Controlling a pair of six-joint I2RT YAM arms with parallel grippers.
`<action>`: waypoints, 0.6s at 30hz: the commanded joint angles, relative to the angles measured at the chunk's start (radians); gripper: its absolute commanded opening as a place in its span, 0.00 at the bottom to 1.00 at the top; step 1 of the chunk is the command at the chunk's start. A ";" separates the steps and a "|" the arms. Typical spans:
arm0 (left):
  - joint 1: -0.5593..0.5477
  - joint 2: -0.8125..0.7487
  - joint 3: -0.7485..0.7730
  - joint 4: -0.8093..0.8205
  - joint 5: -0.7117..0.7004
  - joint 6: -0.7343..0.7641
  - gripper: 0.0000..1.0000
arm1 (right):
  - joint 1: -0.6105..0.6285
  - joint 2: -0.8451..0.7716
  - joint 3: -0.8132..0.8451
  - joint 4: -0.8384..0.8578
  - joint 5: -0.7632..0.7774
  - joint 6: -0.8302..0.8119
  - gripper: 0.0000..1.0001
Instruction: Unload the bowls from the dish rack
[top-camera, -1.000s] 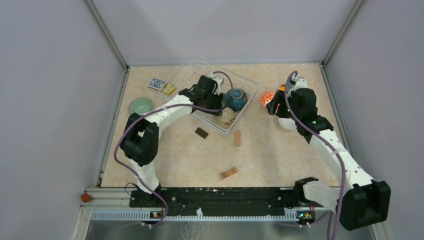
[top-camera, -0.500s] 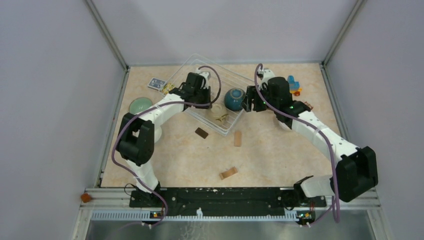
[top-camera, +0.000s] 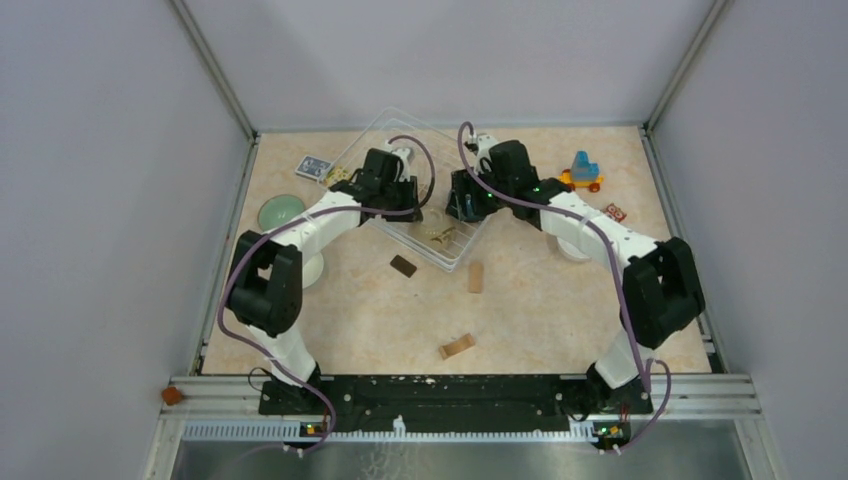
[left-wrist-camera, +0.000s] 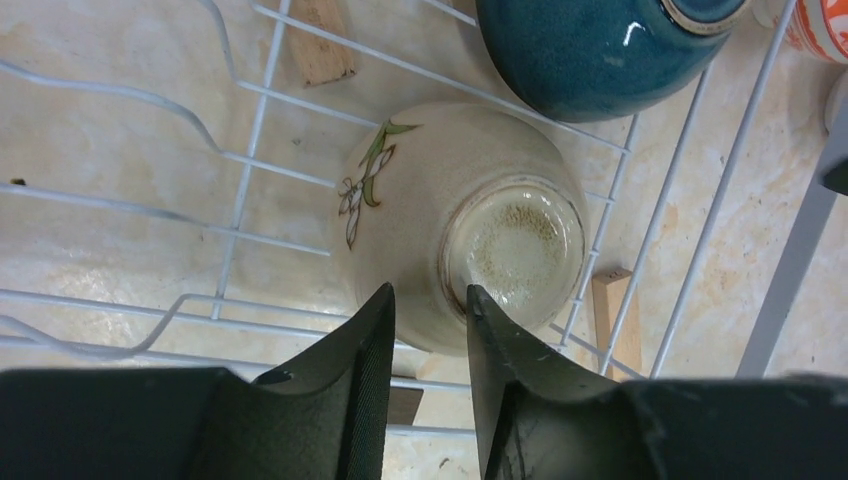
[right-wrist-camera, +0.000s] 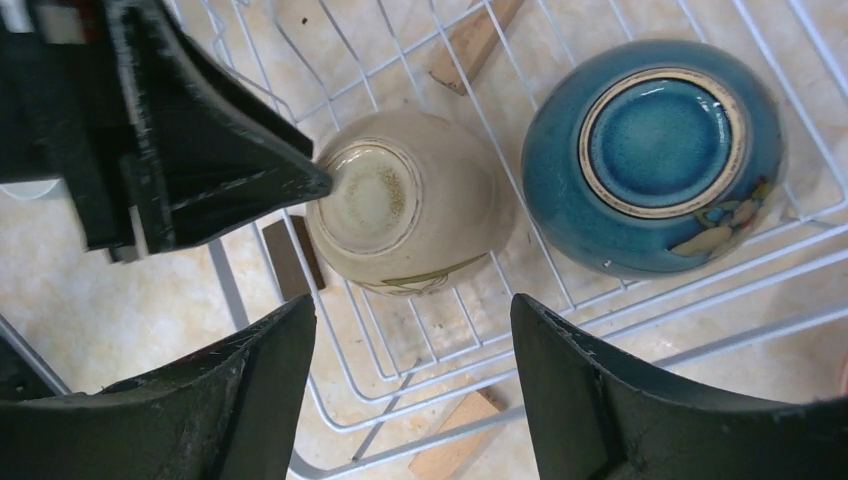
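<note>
Lying in the dish rack (top-camera: 432, 140): two bowls that I can see, both upside down. They are the beige bowl (left-wrist-camera: 420, 200) and the dark teal bowl (right-wrist-camera: 655, 150), close beside each other.
Beige bowl: just beyond the left fingertips. In the left wrist view the near edge of its foot ring (left-wrist-camera: 515, 245) falls in the gap between the two fingers.
Teal bowl: past the beige bowl from the left fingers. From the right wrist it sits beyond the tip of the finger on the right of that view.
Left gripper (left-wrist-camera: 428, 320): fingers parted by a narrow gap, tips down at the beige bowl's foot ring. Bowl surface shows between one finger and the ring, and I see no grip.
Right gripper (right-wrist-camera: 410, 330): fingers spread wide, holding nothing, hovering over the rack. Bare wire and the beige bowl's flank show between and beyond the tips.
Bowls off the rack: I count four.
- The pale green bowl (top-camera: 281, 211) is on the table (top-camera: 560, 310), well outside the left fingers.
- One white bowl (top-camera: 312, 268) is by the left forearm.
- A second white bowl (top-camera: 573, 246) is beside the right arm, well behind its fingers.
- An orange-patterned bowl (left-wrist-camera: 822, 28) is outside the rack wall, past the teal one.

Clutter: wooden blocks (top-camera: 475, 277) nearer me than both sets of fingers; toy train (top-camera: 583, 172) out beyond the right arm.
</note>
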 joint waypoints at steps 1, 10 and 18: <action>0.001 -0.101 -0.033 0.016 0.023 0.003 0.39 | 0.007 0.052 0.065 -0.012 -0.028 0.005 0.71; 0.001 -0.102 -0.013 0.003 0.045 0.021 0.44 | 0.013 0.150 0.133 -0.063 -0.053 0.019 0.72; 0.001 -0.237 -0.117 0.093 0.052 -0.006 0.46 | 0.022 0.222 0.171 -0.074 -0.070 0.023 0.70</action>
